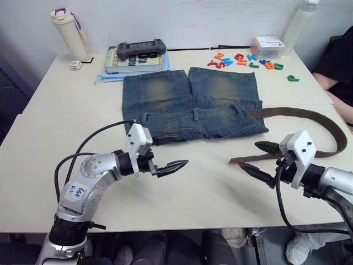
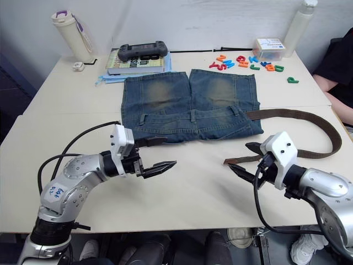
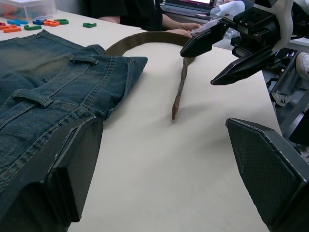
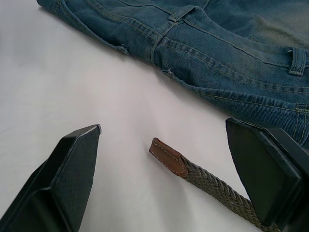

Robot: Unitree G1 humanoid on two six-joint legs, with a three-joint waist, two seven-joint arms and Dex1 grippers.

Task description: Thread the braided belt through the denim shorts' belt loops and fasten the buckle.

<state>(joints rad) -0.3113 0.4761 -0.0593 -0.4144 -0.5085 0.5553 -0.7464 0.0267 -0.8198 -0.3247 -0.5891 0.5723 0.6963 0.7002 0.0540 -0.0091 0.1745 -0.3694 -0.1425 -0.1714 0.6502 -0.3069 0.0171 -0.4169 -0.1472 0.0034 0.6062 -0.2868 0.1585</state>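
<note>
cream tabletop (image 1: pixel 193 204) spreads bare at the near edge, and over it both arms reach inward. the left gripper (image 1: pixel 172 167) hangs well above the table near the shorts' waistband, its black fingers spread apart in the left wrist view and grasping nothing. the right gripper (image 1: pixel 260 159) hangs on the other side, jaws released and wide, with the tan leather tip of the braided belt (image 4: pixel 166 155) lying flat on the table between its fingers, touched by neither.

from that tip the braided belt (image 1: pixel 309 115) runs back under the right gripper, loops out toward the right edge of the table and comes round to the waistband, where it passes in at the right corner of the denim shorts (image 1: pixel 190 102). a dark end of strap shows at the shorts' left corner (image 2: pixel 151 141); whether the buckle is there cannot be told. the shorts lie flat, waistband toward the robot, legs pointing away, with belt loops (image 1: pixel 196 114) standing along the band.

beyond the legs lie a book (image 1: pixel 135 63) with a black handheld console (image 1: pixel 141 49) on top, and scattered coloured plastic letters (image 1: pixel 245 61) beside a small clear box (image 1: pixel 267 46). a cream bottle (image 1: pixel 69 34) stands at the far left corner, a white bottle (image 1: pixel 299 25) at the far right. a person's arm (image 1: pixel 336 66) shows at the right edge.
</note>
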